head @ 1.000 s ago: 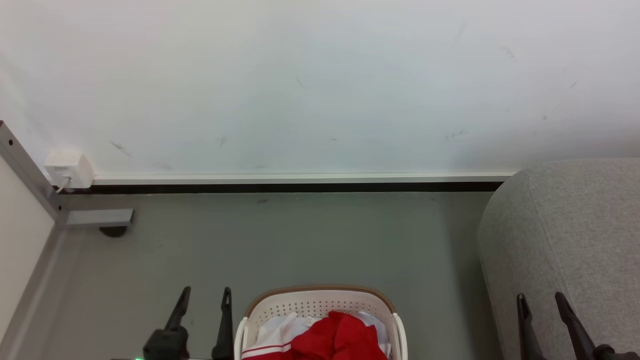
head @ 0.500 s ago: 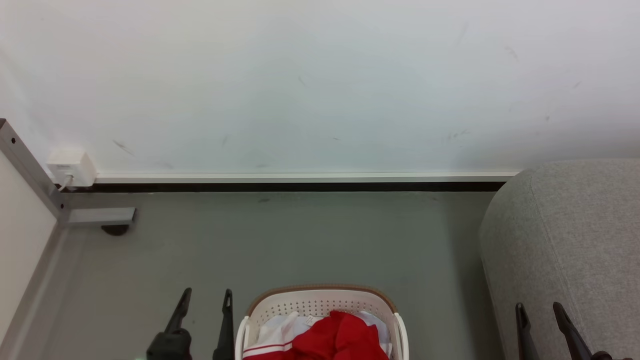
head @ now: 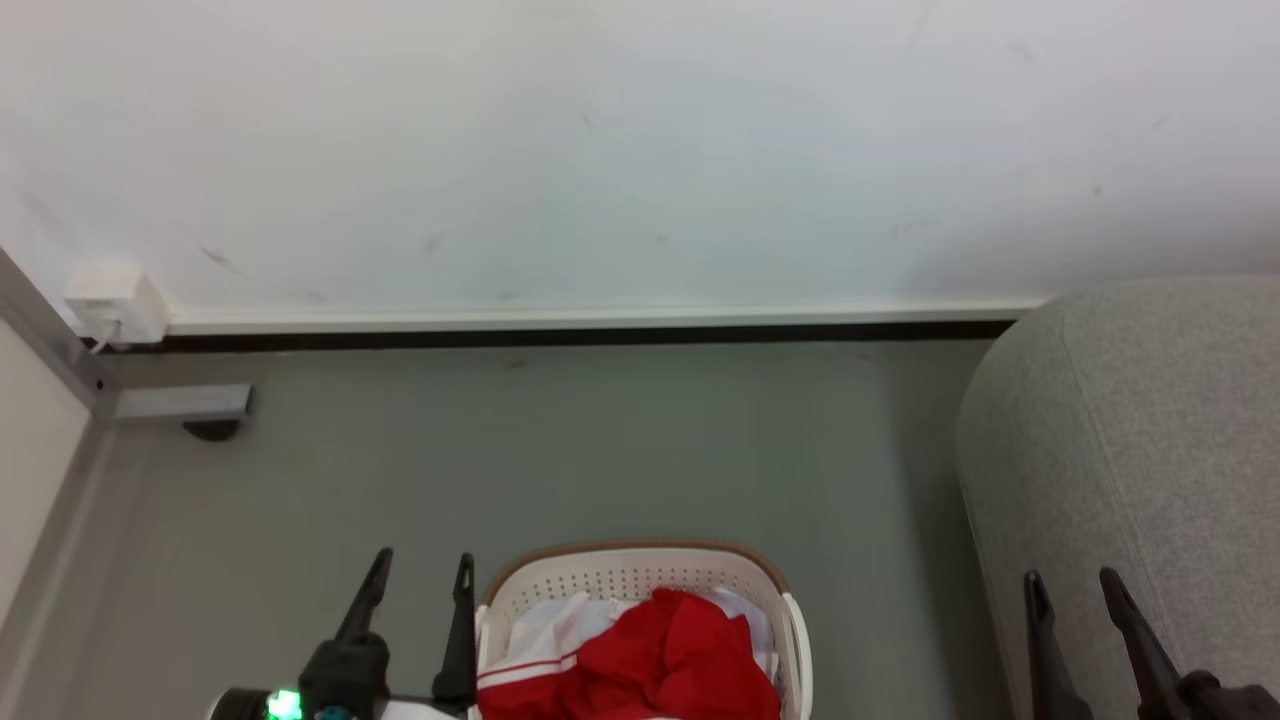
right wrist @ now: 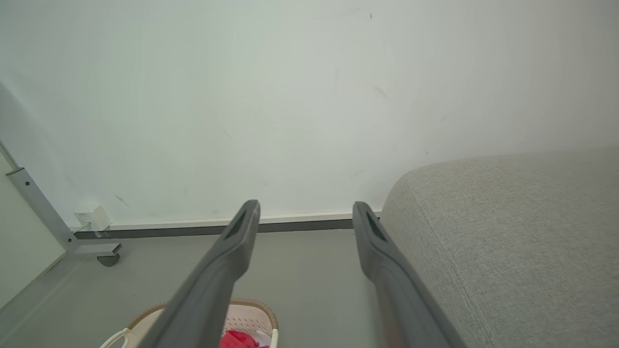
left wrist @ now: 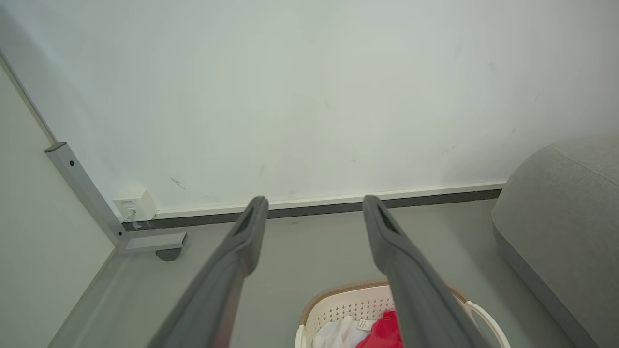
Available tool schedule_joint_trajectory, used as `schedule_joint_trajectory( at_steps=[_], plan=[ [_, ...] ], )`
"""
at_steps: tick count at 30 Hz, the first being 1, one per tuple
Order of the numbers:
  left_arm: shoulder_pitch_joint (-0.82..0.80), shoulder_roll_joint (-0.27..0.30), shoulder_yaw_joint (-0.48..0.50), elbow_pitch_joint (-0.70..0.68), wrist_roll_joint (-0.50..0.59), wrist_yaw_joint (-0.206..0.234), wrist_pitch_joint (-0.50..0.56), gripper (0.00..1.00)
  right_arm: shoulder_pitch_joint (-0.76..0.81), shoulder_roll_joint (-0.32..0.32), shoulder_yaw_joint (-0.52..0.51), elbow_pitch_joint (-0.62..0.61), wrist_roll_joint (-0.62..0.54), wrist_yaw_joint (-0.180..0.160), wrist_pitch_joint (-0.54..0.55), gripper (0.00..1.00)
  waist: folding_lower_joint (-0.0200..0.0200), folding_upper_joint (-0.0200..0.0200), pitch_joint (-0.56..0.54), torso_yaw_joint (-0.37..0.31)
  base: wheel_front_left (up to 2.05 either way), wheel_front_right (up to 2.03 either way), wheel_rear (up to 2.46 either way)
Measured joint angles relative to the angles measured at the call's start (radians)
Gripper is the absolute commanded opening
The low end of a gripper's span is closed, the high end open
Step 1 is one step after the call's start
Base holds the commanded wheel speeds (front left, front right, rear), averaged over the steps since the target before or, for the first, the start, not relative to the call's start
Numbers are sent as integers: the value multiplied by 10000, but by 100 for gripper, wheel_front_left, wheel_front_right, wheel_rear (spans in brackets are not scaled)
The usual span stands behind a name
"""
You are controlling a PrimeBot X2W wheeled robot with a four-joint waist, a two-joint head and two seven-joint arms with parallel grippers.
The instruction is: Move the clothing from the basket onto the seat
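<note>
My left claw (head: 424, 560) hangs over the floor (head: 620, 450) just left of the basket (head: 640, 552). Its two fingers are well apart with nothing between them. The inner finger stands close beside the basket's left wall (touching or not, I cannot tell). My right claw (head: 1070, 577) is low on the right, in front of the seat (head: 1150, 430), jaws likewise spread and empty. In the right wrist view its fingers (right wrist: 217, 270) frame bare floor and skirting (right wrist: 304, 224), with the seat's rounded end just to their right.

The clothing (head: 670, 660) lies in the basket, a crumpled red heap toward the middle and right. There is white fabric on its left and behind it, and a red-and-white striped edge at the lower left (one piece or two, I cannot tell). Neither claw touches it.

The basket stands on the grey floor between my claws, apart from the seat, with a strip of floor between them. Beyond is a pale, scuffed wall (head: 640, 150). At far left a white socket box (head: 105, 300) sits low on the wall, beside a slanting grey metal post (head: 55, 345).
</note>
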Motion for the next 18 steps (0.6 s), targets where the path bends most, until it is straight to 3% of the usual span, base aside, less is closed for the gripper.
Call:
schedule_joint_trajectory(
  at_steps=[8,18],
  plan=[
    [-1159,153,-650,702,341,-583,-2,100,-621,-2,230,-468,-240,0,0,100,0,0,988,-246,0,0,0],
    [-3615,238,-2243,3651,1344,-1429,-2,100,-1467,-6,533,-815,-341,2,-2,100,1,0,2349,-591,0,0,0]
  ],
)
